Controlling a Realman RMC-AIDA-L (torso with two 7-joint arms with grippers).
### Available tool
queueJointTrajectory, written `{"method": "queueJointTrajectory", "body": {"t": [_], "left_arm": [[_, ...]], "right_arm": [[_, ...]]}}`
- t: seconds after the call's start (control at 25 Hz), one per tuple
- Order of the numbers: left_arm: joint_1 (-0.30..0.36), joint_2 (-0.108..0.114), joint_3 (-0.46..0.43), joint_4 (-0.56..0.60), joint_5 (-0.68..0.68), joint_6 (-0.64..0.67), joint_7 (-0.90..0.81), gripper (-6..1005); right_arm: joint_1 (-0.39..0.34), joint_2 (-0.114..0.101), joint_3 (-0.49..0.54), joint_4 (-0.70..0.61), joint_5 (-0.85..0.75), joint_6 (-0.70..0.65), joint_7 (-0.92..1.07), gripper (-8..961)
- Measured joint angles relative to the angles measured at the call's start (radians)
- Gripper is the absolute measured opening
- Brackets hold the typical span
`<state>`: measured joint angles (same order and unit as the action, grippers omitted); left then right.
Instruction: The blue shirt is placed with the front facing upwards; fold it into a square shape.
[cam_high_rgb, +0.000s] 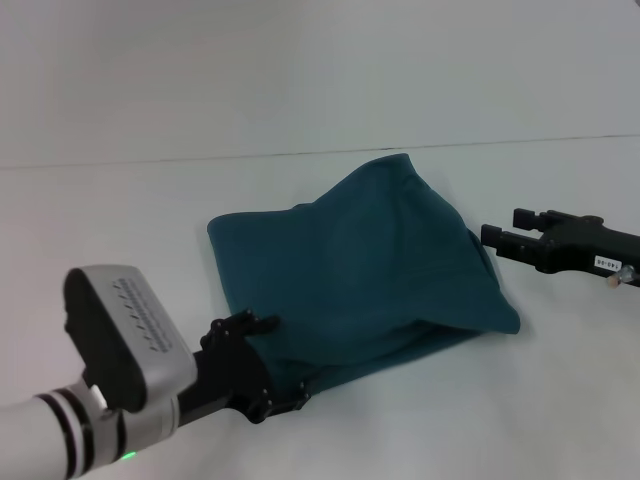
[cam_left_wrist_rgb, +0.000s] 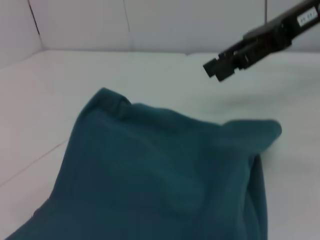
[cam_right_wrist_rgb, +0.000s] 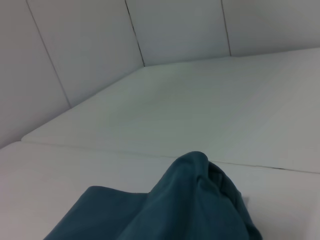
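The blue shirt (cam_high_rgb: 365, 270) lies bunched and folded over on the white table (cam_high_rgb: 120, 220), with its plain teal cloth up and no lettering showing. My left gripper (cam_high_rgb: 285, 385) sits at the shirt's near left edge, against the cloth. In the left wrist view the blue shirt (cam_left_wrist_rgb: 150, 175) fills the lower part of the picture. My right gripper (cam_high_rgb: 500, 228) hovers just off the shirt's right side, open and holding nothing. The left wrist view also shows the right gripper (cam_left_wrist_rgb: 216, 70), above the table beyond the shirt. In the right wrist view a raised fold of the blue shirt (cam_right_wrist_rgb: 190, 205) shows.
White walls (cam_high_rgb: 300, 70) rise behind the table's far edge. A seam line crosses the table (cam_right_wrist_rgb: 150, 155) behind the shirt. Bare white surface lies on the shirt's left and right.
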<state>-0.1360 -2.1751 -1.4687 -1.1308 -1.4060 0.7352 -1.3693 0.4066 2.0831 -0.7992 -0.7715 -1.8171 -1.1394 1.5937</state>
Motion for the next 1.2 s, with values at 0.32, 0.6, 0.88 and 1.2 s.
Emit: {"method": "queueJointTrajectory", "body": {"t": [0.32,0.6,0.88,1.2], "left_arm": [[-0.003,0.0,0.073,0.013,0.027,-0.125,0.013,811],[0.008,0.0,0.126,0.018,0.06,-0.198,0.0,809],[0.014,0.0,0.145,0.021,0.064,-0.276,-0.001,796],[0.016,0.0,0.142,0.0,0.058,-0.3,-0.012,648]], "right_arm": [[-0.008,0.001,-0.002,0.006,-0.001,-0.01,0.003,689],[-0.01,0.002,0.001,0.014,-0.001,-0.029,0.006,689],[-0.009,0.002,0.003,0.015,-0.001,-0.037,0.006,689],[-0.01,0.002,0.004,0.015,-0.001,-0.045,0.026,689]]}}
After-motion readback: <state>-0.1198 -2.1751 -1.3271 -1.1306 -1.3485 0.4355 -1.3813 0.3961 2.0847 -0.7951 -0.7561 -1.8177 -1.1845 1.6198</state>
